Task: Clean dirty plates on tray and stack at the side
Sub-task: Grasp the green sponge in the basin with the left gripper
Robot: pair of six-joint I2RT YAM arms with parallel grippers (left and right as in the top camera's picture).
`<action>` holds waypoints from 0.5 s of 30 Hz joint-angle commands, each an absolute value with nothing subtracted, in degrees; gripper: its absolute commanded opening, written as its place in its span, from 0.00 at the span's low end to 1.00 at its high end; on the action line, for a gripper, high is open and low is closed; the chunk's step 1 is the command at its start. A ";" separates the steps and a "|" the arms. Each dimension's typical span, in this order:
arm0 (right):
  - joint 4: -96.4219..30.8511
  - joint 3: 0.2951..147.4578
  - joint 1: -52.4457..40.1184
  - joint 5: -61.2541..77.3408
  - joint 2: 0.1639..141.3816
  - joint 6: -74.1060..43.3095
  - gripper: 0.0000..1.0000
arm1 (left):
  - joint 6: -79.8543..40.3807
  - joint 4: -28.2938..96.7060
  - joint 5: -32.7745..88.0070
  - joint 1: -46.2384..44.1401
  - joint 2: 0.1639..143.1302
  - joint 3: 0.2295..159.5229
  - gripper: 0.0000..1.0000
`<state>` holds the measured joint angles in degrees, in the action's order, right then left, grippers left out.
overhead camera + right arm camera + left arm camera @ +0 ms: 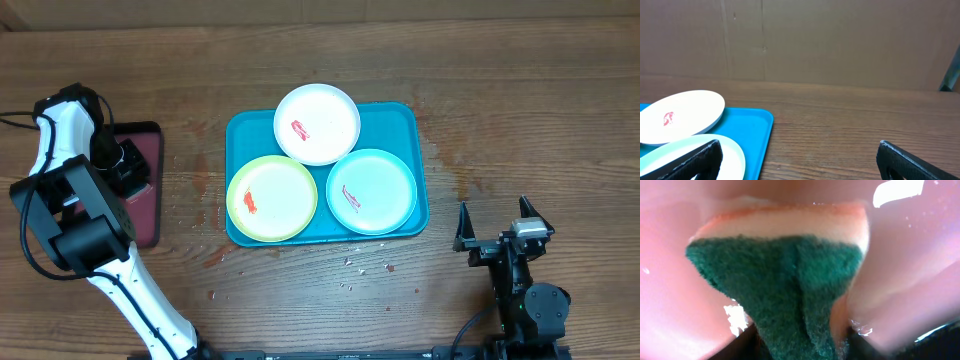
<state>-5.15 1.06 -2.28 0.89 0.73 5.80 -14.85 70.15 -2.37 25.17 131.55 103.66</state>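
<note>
Left gripper [128, 160] pinches a creased sponge [785, 280], coarse green pad outward, above the glossy pink tray [148, 215]. Right gripper [493, 215] is spread wide, empty. Smooth round plates [317, 123] rest on the rimmed turquoise tray [405, 125].

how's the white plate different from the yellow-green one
The white plate is plain white; the yellow-green plate has a brighter lime rim around a paler centre. The white plate sits at the far edge of the tray, overhanging its rim; the yellow-green plate sits at the near-left corner, within the rim there. Shared: both are round, look alike in size, and carry a small red smear left of centre.
</note>
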 commanded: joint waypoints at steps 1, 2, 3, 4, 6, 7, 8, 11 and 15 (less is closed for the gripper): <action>-4.82 0.47 -2.52 0.69 0.16 5.82 1.00 | -14.13 70.57 -3.18 25.17 132.75 104.25 0.23; -4.82 0.47 -2.52 0.69 0.16 5.82 1.00 | -14.13 70.67 -3.18 25.17 132.75 104.25 0.13; -4.82 0.49 -2.52 0.69 0.16 5.85 1.00 | -14.15 70.72 -3.16 25.17 132.75 104.25 0.04; -4.82 0.47 -2.52 0.67 0.16 5.82 1.00 | -14.15 70.72 -3.16 25.17 132.75 104.25 0.04; -4.82 0.49 -2.52 0.69 0.16 5.82 1.00 | -14.15 70.67 -3.16 25.17 132.75 104.25 0.04; -4.80 0.47 -2.52 0.69 0.16 5.85 1.00 | -14.13 70.54 -3.20 25.17 132.75 104.25 0.04; -4.82 0.47 -2.52 0.67 0.16 5.82 1.00 | -14.11 70.19 -3.25 25.17 132.75 104.25 0.09; -4.82 0.49 -2.52 0.69 0.16 5.82 1.00 | -14.13 69.01 -3.99 25.17 132.75 104.25 0.84; -4.82 0.47 -2.52 0.69 0.16 5.82 1.00 | -14.13 67.02 -4.95 25.17 132.75 104.25 1.00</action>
<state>-5.17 1.06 -2.28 0.86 0.73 5.82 -14.46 68.12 -3.53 25.17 131.55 103.66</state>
